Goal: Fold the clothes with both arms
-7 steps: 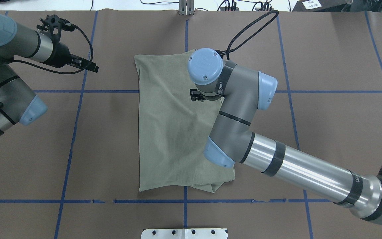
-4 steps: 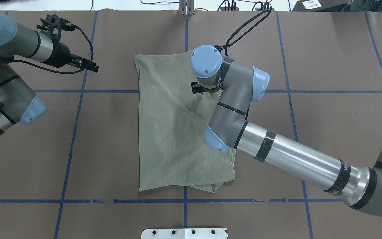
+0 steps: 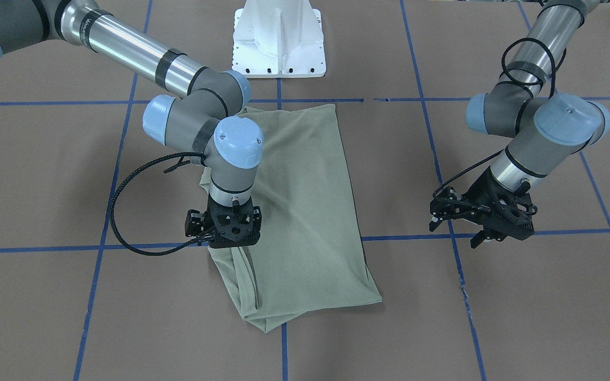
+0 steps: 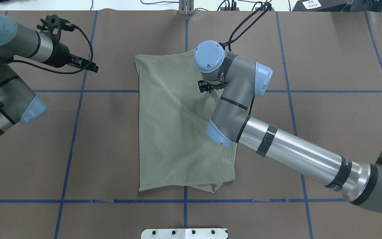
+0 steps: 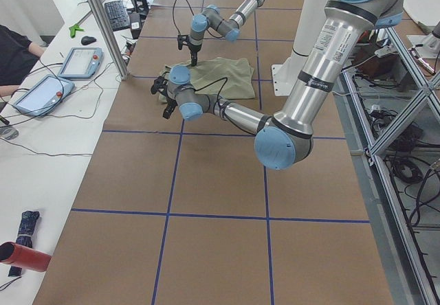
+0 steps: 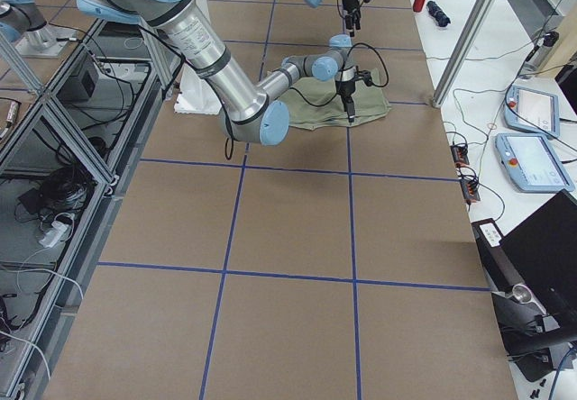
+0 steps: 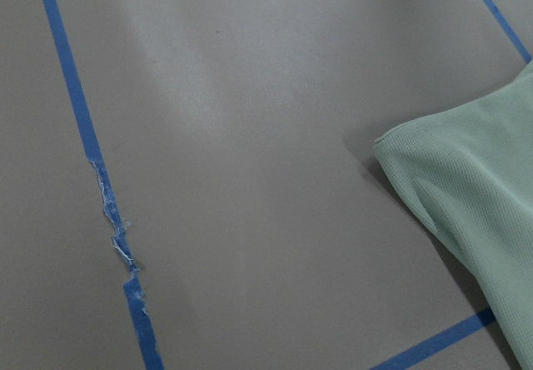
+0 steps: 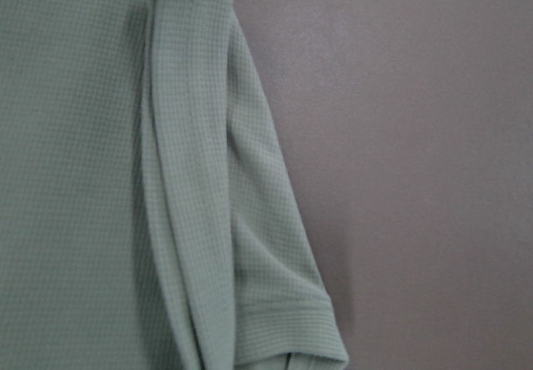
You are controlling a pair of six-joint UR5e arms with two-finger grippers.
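The sage-green shirt (image 3: 305,211) lies folded into a long rectangle mid-table, and also shows in the overhead view (image 4: 167,132). My right gripper (image 3: 229,244) points straight down onto the shirt's right long edge near the far end. Its open fingers are just above the folded fabric. The right wrist view shows the layered edge and a sleeve cuff (image 8: 283,316) close up. My left gripper (image 3: 482,242) hovers open and empty over bare table left of the shirt, as the overhead view shows (image 4: 93,68). The shirt's far left corner (image 7: 466,195) shows in the left wrist view.
The white pedestal base (image 3: 278,42) stands at the robot's side of the table. Blue tape lines (image 4: 75,132) grid the brown table cover. Tablets (image 5: 79,61) and cables lie on a side bench beyond the table's far edge.
My right arm has moved down and toward the far right of the shirt. The fabric by its gripper has not changed. The left arm has not moved.
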